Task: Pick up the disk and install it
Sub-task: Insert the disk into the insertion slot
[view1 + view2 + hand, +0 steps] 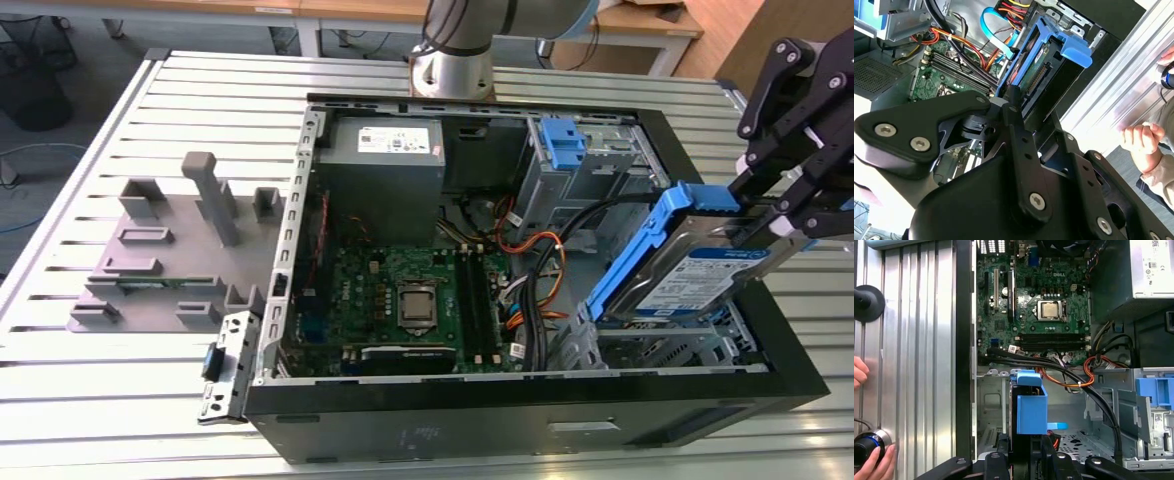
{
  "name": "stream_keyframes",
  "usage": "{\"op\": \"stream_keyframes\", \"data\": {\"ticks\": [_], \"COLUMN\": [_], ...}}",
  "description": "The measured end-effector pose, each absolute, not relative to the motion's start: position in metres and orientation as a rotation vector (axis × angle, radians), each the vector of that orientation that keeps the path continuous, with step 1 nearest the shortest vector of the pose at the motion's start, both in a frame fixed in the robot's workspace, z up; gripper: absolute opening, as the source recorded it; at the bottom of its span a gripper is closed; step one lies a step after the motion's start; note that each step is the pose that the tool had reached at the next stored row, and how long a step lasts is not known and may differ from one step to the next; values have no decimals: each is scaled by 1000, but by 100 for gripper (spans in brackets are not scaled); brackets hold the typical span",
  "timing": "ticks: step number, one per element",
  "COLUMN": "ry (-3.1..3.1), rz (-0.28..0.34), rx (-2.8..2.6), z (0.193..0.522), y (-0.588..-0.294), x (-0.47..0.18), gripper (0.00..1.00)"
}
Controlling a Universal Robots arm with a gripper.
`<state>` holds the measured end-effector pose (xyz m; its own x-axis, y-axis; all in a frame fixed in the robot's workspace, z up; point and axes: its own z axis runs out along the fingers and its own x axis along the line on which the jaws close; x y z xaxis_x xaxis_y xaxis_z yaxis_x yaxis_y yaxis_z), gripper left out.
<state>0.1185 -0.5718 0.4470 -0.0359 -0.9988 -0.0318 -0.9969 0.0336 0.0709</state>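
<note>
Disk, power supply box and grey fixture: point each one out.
disk (705,275), exterior view, on its white-and-blue label.
power supply box (378,165), exterior view, on its grey side face.
grey fixture (160,262), exterior view, on its flat base.

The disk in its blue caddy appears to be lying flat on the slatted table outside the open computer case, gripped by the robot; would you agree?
Not quite. The gripper does hold the disk in its blue caddy, but the disk is not flat on the slatted table. The exterior view shows it tilted on edge over the open computer case, at the corner on that view's right.
</note>
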Motion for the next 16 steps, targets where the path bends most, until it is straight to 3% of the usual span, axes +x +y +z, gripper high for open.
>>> {"op": "stream_keyframes", "data": {"ticks": [16], "ry": [-2239], "rz": [-114], "rx": [2163], "z": [427], "y": [-572], "x": [119], "gripper": [35]}}
